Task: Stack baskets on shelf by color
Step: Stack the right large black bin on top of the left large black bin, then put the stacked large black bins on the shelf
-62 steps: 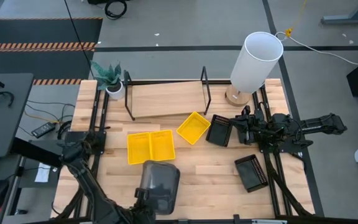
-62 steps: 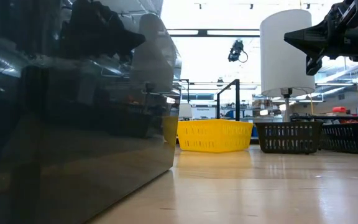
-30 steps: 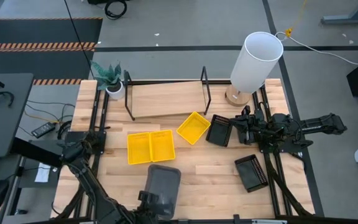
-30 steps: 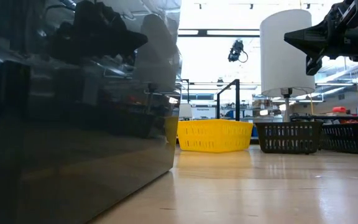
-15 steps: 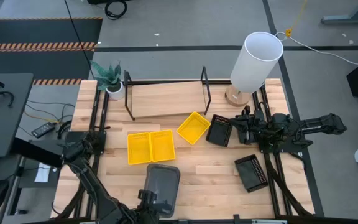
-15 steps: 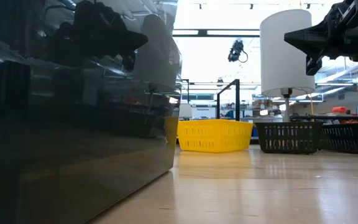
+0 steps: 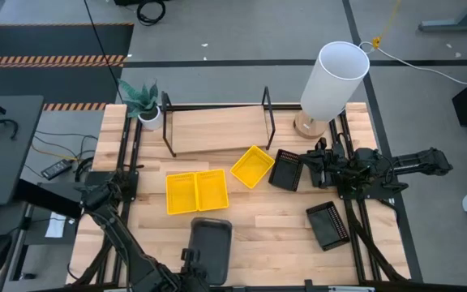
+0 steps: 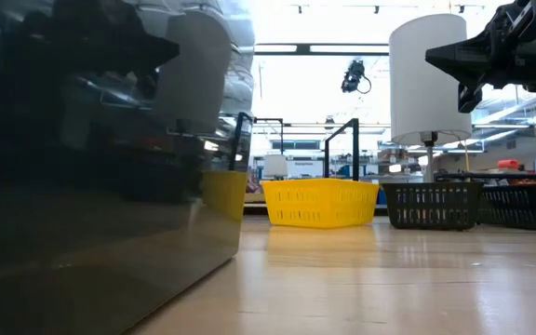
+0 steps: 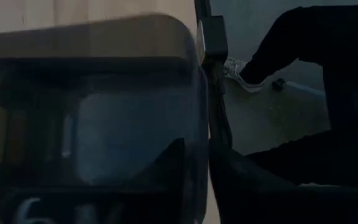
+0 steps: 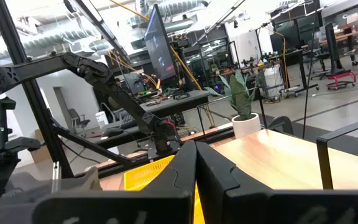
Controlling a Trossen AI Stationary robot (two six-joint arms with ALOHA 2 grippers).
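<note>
Baskets (image 7: pixel 196 191) on wooden table (image 7: pixel 274 223); left gripper (image 7: pixel 205 258) opening at grey basket's rim; right gripper (image 7: pixel 311 166) fingers together.

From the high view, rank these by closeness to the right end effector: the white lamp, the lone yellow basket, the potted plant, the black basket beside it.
1. Black basket, right next to the right end effector, on its shelf-ward side.
2. Lone yellow basket, tilted, just past that black one.
3. White lamp, at the table's far right corner.
4. Potted plant, at the shelf's left end, farthest.
</note>
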